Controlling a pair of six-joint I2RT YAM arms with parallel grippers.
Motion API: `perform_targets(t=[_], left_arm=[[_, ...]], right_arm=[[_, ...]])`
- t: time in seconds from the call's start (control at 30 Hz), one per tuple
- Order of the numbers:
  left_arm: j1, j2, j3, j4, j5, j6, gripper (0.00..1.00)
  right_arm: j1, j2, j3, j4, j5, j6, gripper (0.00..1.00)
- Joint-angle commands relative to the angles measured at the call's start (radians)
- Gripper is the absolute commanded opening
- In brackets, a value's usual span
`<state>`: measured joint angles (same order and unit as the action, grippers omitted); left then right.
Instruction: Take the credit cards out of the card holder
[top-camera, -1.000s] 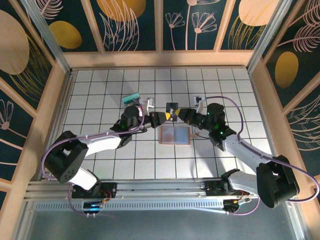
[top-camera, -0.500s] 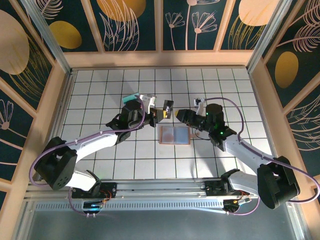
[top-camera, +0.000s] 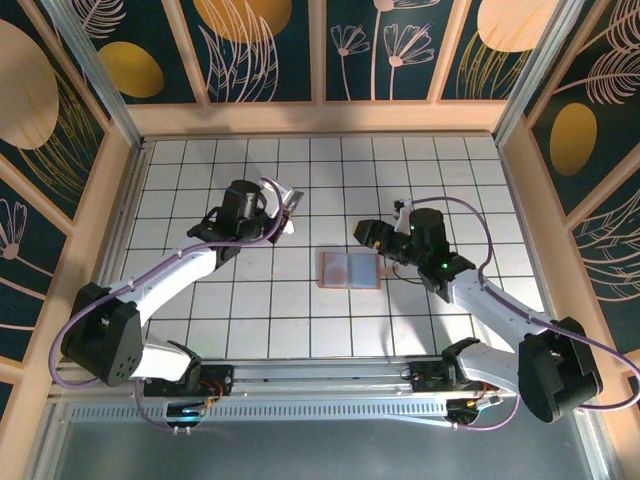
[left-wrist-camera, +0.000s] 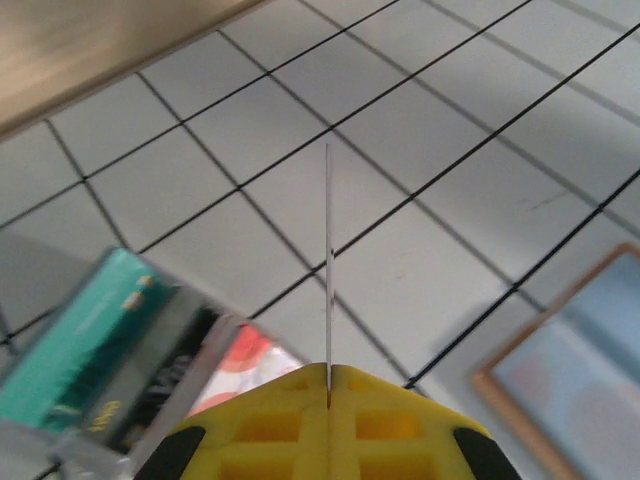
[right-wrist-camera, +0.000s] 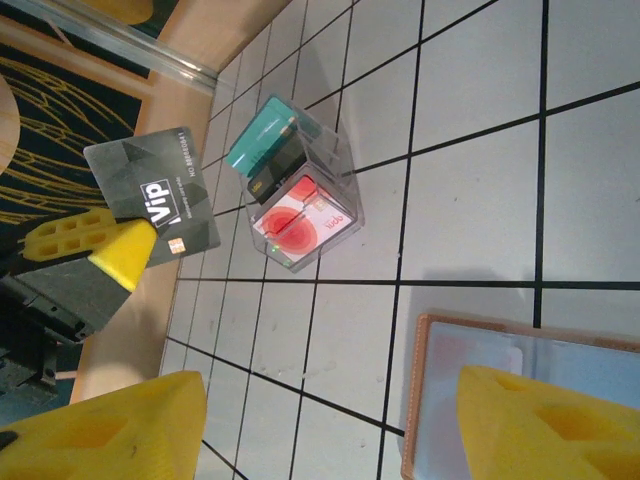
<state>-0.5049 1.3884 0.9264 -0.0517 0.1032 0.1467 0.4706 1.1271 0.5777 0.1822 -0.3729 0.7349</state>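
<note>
Near the middle of the white tiled tabletop lies the card holder. It is open and flat, with its blue-grey inside facing up and a tan edge all around it. I cannot tell if any card sits in its pockets. In the view from above, the left claw is at about 10 o'clock from the card holder. Its two yellow fingers are pressed together on a grey card and pinch it by one edge. The card has "ViP" on it in white letters. In the left wrist view the card looks like a thin line, because it is seen from its edge. The card is held up off the tiles. In that same view a small clear box is just beside the left claw, at about 9 o'clock from it. A teal card, a dark card and a red and white card are inside the box. The right claw is at about 1 o'clock from the card holder, very near its far right corner. Its yellow fingers are spread wide apart and hold nothing. In the right wrist view the card holder lies mostly behind the right-hand finger, lower down on the tiles.
</note>
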Motion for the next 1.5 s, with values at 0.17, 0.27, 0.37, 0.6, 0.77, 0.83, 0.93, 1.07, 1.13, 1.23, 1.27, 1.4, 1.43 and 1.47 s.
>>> perform_targets(t=[0.17,0.27,0.37,0.6,0.77,0.83,0.93,1.07,1.13,1.23,1.27,1.4,1.43,1.47], left_arm=[[0.093,0.056,0.124,-0.146,0.025,0.396,0.00],[0.130,0.099,0.165,-0.185,0.040,0.473,0.00],[0.166,0.158,0.215,-0.239,0.049,0.527,0.00],[0.202,0.273,0.301,-0.319,0.065,0.606,0.00],[0.206,0.320,0.325,-0.350,0.070,0.635,0.00],[0.208,0.344,0.331,-0.351,0.069,0.642,0.00],[0.214,0.372,0.345,-0.357,0.058,0.646,0.00],[0.217,0.413,0.374,-0.383,0.045,0.657,0.00],[0.220,0.431,0.386,-0.395,0.034,0.657,0.00],[0.222,0.443,0.392,-0.387,0.025,0.651,0.00],[0.223,0.448,0.395,-0.388,0.026,0.650,0.00],[0.221,0.464,0.407,-0.402,0.039,0.635,0.00],[0.223,0.468,0.409,-0.405,0.045,0.629,0.00],[0.222,0.473,0.411,-0.407,0.051,0.622,0.00]], right_arm=[[0.022,-0.011,0.065,-0.092,0.097,-0.031,0.74],[0.024,-0.011,0.073,-0.105,0.107,-0.031,0.76],[0.024,-0.013,0.079,-0.118,0.116,-0.031,0.77],[0.026,-0.012,0.095,-0.136,0.129,-0.032,0.78],[0.025,-0.013,0.097,-0.142,0.135,-0.029,0.78],[0.025,-0.013,0.099,-0.145,0.137,-0.030,0.79],[0.026,-0.014,0.100,-0.151,0.138,-0.031,0.79],[0.026,-0.015,0.099,-0.155,0.144,-0.031,0.79],[0.025,-0.016,0.097,-0.155,0.144,-0.030,0.79],[0.025,-0.018,0.095,-0.153,0.144,-0.029,0.79],[0.026,-0.017,0.096,-0.153,0.144,-0.028,0.79],[0.027,-0.016,0.093,-0.150,0.143,-0.029,0.79],[0.026,-0.015,0.092,-0.150,0.144,-0.029,0.79],[0.027,-0.015,0.090,-0.148,0.144,-0.028,0.79]])
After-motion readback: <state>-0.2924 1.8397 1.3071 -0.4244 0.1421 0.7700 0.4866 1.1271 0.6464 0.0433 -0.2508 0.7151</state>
